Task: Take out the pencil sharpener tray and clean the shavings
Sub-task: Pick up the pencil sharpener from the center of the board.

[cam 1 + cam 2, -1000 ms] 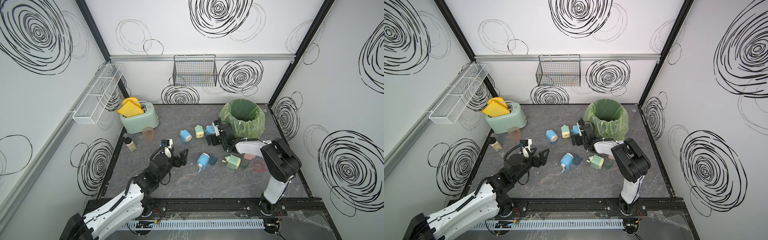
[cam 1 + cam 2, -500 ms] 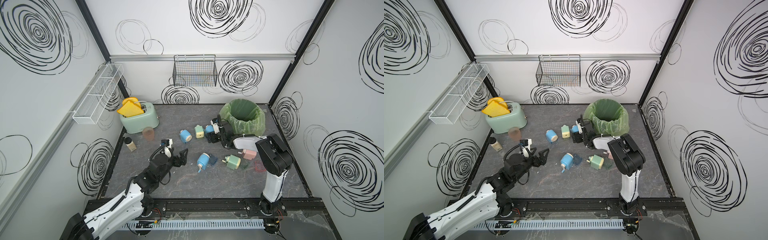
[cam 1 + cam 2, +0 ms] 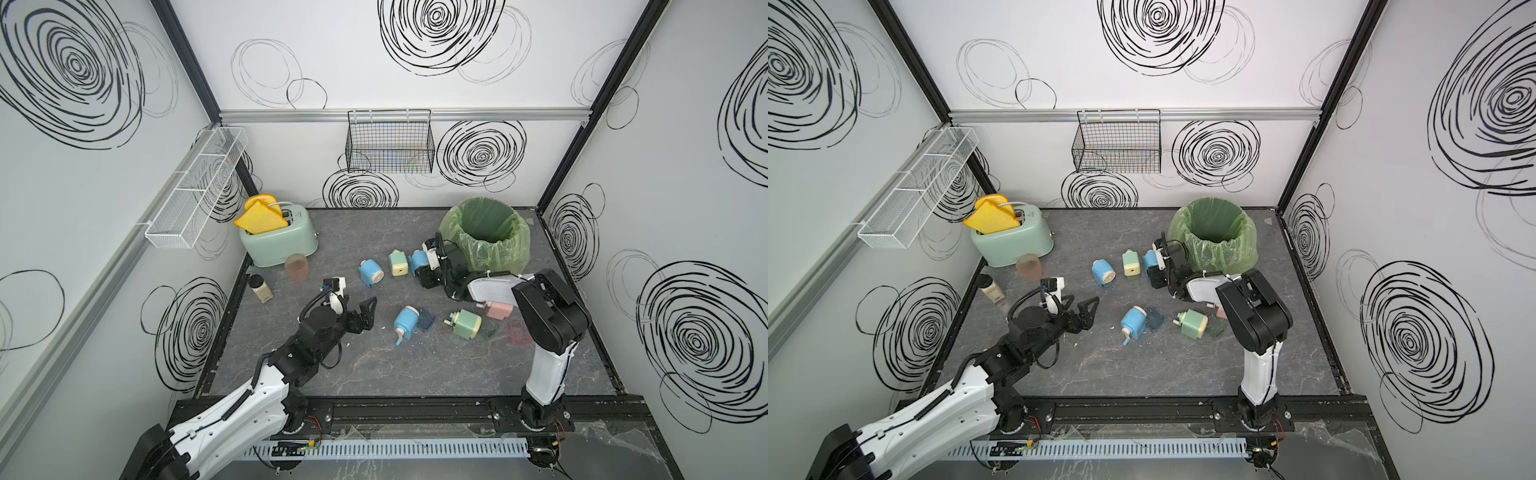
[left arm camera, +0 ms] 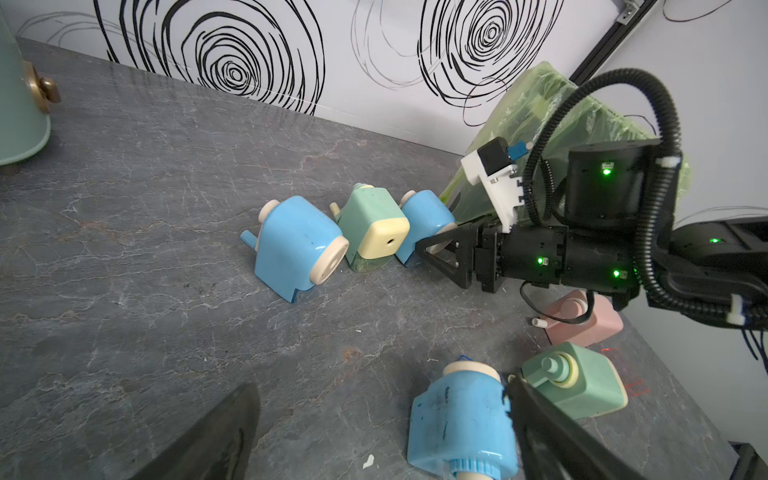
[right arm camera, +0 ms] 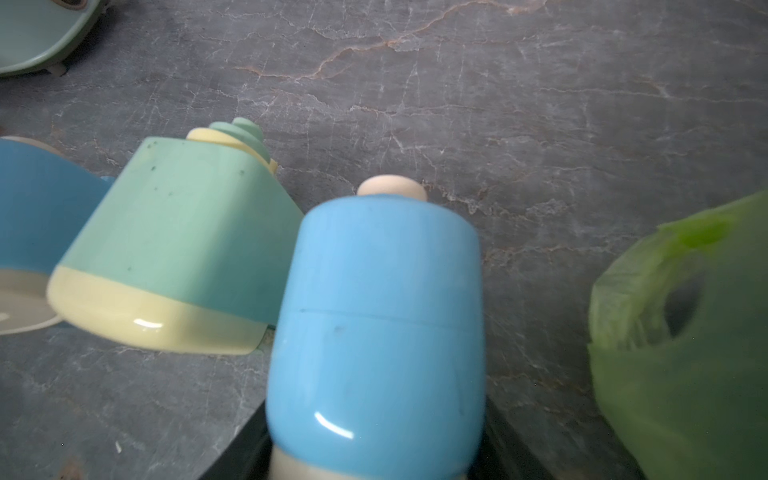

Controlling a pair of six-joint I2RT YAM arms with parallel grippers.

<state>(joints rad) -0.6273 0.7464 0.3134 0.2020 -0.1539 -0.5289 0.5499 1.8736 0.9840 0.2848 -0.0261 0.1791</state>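
Pencil sharpener [image 3: 405, 322], a blue one, is lying on its side nearest the front rail [image 3: 395, 409], with a blue tray [image 3: 426, 319] resting against it. Left gripper [image 3: 358, 300] is hanging near it, jaws standing wide and holding nothing, exactly where it was a second ago. Further back, the right arm [image 3: 548, 316] is now sitting slightly more to the left than before. Right gripper [image 5: 374, 444] is closing in: its jaws, wide a second ago, are now flanking the far blue sharpener [image 4: 424, 216] on both sides. That sharpener is sitting on the table [image 3: 415, 374], between the green-and-yellow sharpener [image 3: 398, 264] and the bin [image 3: 498, 253]. Whether the jaws are pressing on it cannot be told.
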